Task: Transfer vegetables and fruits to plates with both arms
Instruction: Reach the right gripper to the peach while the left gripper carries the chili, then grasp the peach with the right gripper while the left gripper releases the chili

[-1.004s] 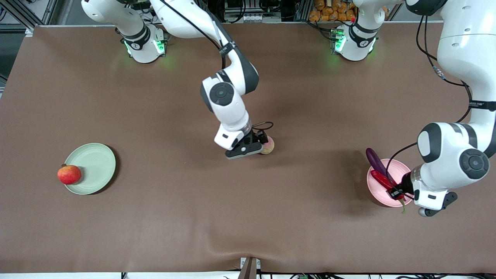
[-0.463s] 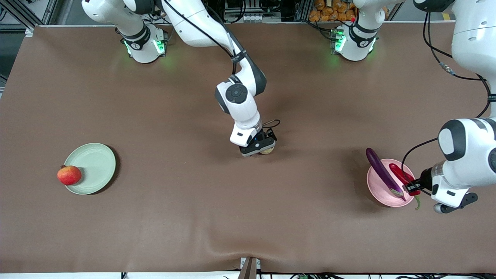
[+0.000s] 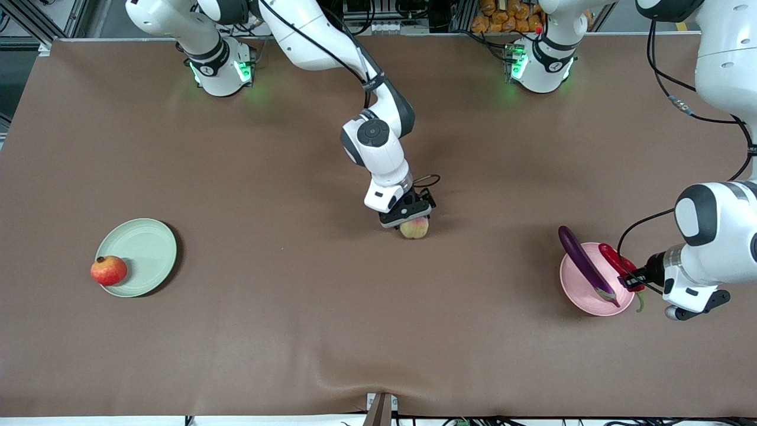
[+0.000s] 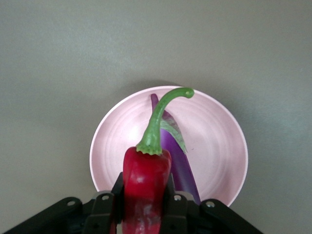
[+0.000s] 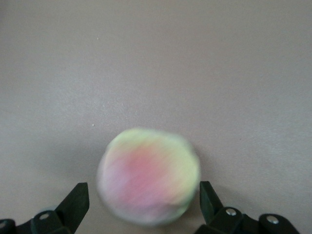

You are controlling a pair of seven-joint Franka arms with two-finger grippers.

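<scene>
Left wrist view: chili pepper (image 4: 145, 183) stem points over pink plate (image 4: 214, 141).

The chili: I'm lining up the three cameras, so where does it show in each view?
Front view: the chili is in the shut left gripper, over the rim of the pink plate at the left arm's end of the table.
Left wrist view: chili low centre, between the fingers, stem toward the plate.
Right wrist view: not in it.
Shared landmark: the pink plate.

Brown-covered table (image 3: 236, 331), metal framing (image 3: 35, 18)
</scene>
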